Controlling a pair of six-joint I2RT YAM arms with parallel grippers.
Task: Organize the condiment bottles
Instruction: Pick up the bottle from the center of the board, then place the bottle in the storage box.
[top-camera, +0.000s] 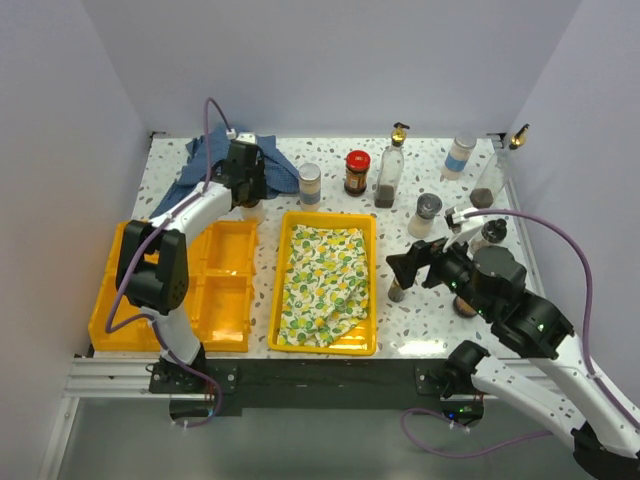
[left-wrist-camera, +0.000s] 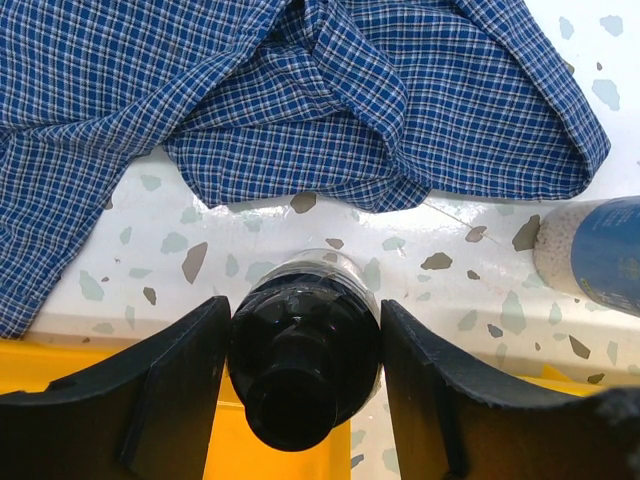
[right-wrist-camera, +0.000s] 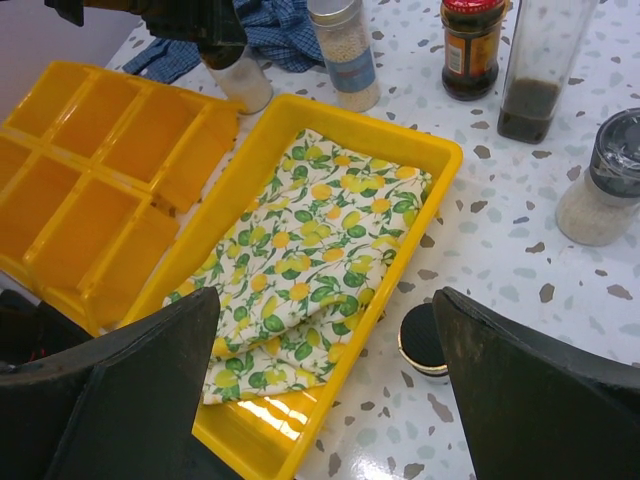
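My left gripper (top-camera: 245, 186) is at the back left, shut on a pale black-capped bottle (left-wrist-camera: 303, 350) standing on the table by the compartment tray's far edge; both fingers touch its sides. My right gripper (top-camera: 408, 268) is open and empty, held above a small black-lidded jar (right-wrist-camera: 425, 340) right of the lemon-cloth tray. A blue-labelled shaker (top-camera: 310, 185), a red-lidded jar (top-camera: 357, 172), a glass bottle with gold pourer (top-camera: 390, 170), a grey-capped shaker (top-camera: 425, 215), a white blue-labelled bottle (top-camera: 459, 157) and another pourer bottle (top-camera: 495, 172) stand along the back.
A yellow compartment tray (top-camera: 215, 290) lies at the left. A yellow tray (top-camera: 372, 290) holds a lemon-print cloth (top-camera: 322, 280). A blue plaid cloth (left-wrist-camera: 300, 100) is bunched at the back left behind the left gripper. Walls enclose the table.
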